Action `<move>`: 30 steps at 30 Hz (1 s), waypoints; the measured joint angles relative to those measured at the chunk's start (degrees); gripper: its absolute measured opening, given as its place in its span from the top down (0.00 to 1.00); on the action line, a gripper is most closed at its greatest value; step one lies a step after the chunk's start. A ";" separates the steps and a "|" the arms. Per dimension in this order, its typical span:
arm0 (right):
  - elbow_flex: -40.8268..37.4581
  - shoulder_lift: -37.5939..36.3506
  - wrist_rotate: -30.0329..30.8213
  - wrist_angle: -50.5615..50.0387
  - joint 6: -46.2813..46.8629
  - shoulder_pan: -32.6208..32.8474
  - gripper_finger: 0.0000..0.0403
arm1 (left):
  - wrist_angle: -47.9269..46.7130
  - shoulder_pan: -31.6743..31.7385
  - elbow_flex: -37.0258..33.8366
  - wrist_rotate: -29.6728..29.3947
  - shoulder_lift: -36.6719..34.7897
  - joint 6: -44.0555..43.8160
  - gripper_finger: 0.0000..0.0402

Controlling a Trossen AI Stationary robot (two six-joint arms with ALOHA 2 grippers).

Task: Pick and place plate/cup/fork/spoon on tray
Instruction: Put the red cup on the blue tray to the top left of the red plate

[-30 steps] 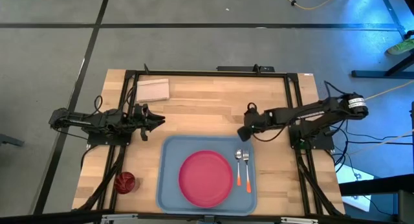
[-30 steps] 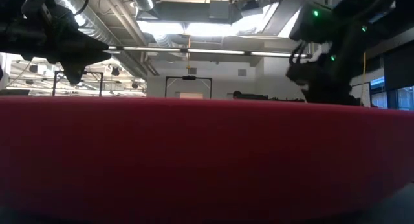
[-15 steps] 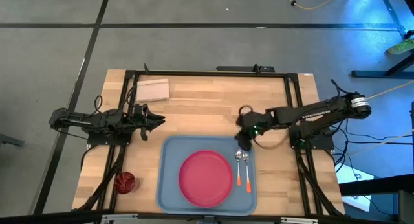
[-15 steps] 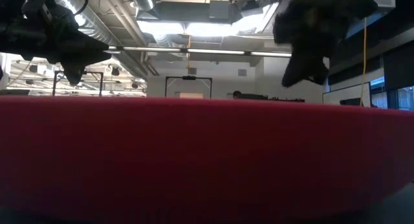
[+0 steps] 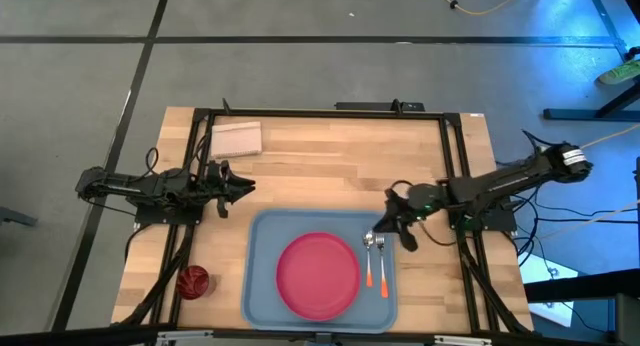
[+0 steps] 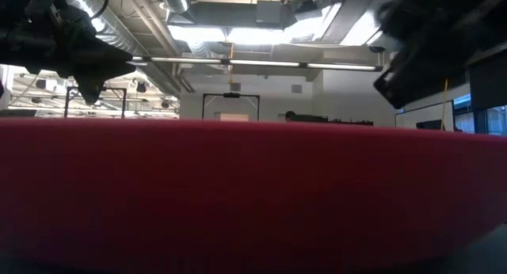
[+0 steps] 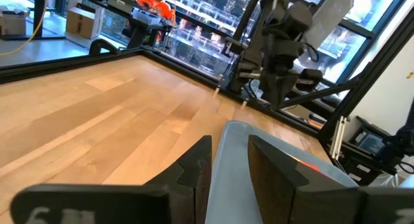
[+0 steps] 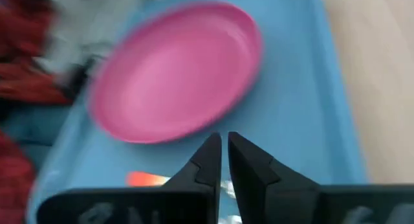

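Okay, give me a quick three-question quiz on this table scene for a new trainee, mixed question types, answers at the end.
1. True or false: the cup is on the tray.
2. Which item lies in the tray's middle? A) the plate B) the fork C) the spoon
3. Which pincer is near the cutlery heads at the tray's far right corner?

Key:
1. False; it stands on the table, left of the tray.
2. A
3. The right pincer; the left pincer waits over bare wood.

no readable text, labels, brands or numbers anywhere
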 joint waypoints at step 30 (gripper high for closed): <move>-24.86 -41.24 3.36 11.87 -2.49 -0.57 0.91 | 0.02 0.02 0.01 -1.09 -0.02 0.20 0.77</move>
